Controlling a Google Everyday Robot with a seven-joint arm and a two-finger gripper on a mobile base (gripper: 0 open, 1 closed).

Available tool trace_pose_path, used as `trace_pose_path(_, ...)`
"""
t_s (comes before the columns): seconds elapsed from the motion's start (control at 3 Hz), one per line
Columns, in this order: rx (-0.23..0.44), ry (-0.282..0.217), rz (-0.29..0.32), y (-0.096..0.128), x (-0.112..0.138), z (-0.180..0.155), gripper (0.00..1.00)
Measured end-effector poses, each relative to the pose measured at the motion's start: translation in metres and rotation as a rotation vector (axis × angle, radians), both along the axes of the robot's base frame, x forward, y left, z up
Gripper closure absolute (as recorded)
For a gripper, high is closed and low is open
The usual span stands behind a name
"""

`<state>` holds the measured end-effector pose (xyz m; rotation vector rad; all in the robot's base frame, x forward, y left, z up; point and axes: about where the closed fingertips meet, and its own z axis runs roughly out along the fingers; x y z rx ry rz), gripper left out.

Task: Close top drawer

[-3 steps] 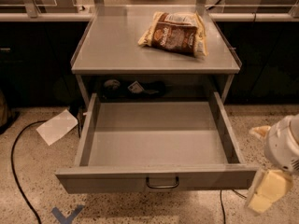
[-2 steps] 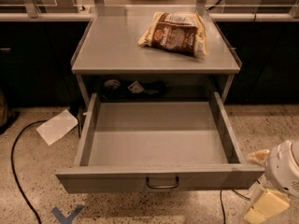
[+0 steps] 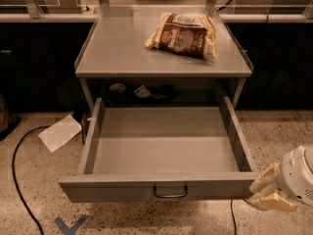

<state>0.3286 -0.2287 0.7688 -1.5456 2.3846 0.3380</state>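
Note:
The top drawer (image 3: 166, 146) is pulled far out of the grey metal cabinet and is empty inside. Its plain grey front (image 3: 112, 191) faces me, with a small dark wire pull handle (image 3: 170, 193) at the centre. My gripper (image 3: 266, 192) is at the lower right, on a white wrist. Its cream fingers (image 3: 261, 182) are at the right end of the drawer front, close to or touching it.
A brown snack bag (image 3: 183, 34) lies on the cabinet top (image 3: 117, 53). Small dark items (image 3: 142, 92) sit in the gap behind the drawer. A white paper (image 3: 59, 132) and a black cable (image 3: 17, 175) lie on the speckled floor at left. Blue tape (image 3: 68, 225) marks the floor.
My gripper has moved down and partly closed beside the drawer front's right end, its fingers now near the corner. The drawer has not visibly moved.

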Motion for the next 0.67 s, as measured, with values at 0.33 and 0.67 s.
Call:
trace_pose_path(0.33,0.027,0.022,-0.001,0.004,-0.011,-0.022,0.89)
trace_pose_path(0.67,0.085,0.05,0.021,0.019,-0.023,-0.064,1.0)
